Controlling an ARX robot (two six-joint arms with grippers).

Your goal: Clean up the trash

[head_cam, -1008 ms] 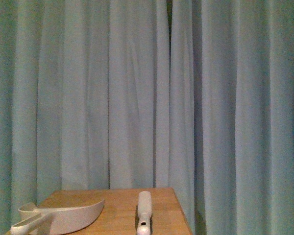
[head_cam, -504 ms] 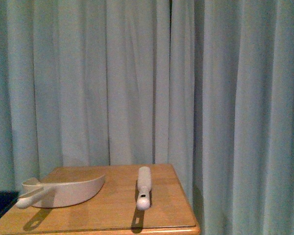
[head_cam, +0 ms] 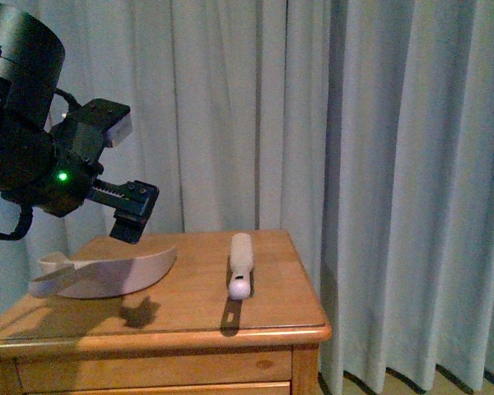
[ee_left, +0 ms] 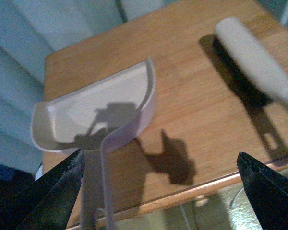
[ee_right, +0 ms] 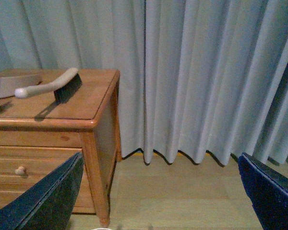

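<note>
- The trash shows in none of my views, so I cannot tell where it lies relative to either end effector.
- My left end effector [ee_left: 159, 160] is spread wide with nothing between its fingers [ee_left: 53, 191]. It hangs above the bench [head_cam: 189, 317], clear of the wood (its shadow falls on the top just below it).
- The dustpan [ee_left: 101, 110] sits almost directly under my left end effector. Its scoop points away from me, and its handle runs back beside one of the fingers without touching it.
- The brush [head_cam: 240, 263] lies to the right of my left end effector, apart from the dustpan. Its pale handle end is toward the front edge of the bench.
- My right end effector [ee_right: 160, 158] is also spread and holds nothing. It hangs out over the wooden floor [ee_right: 182, 191] off the bench's side, well apart from the brush, and faces the curtain [ee_right: 206, 72].
- By my count there is one dustpan, one brush, one bench with one drawer knob [ee_right: 20, 170] in sight, and two end effectors.
</note>
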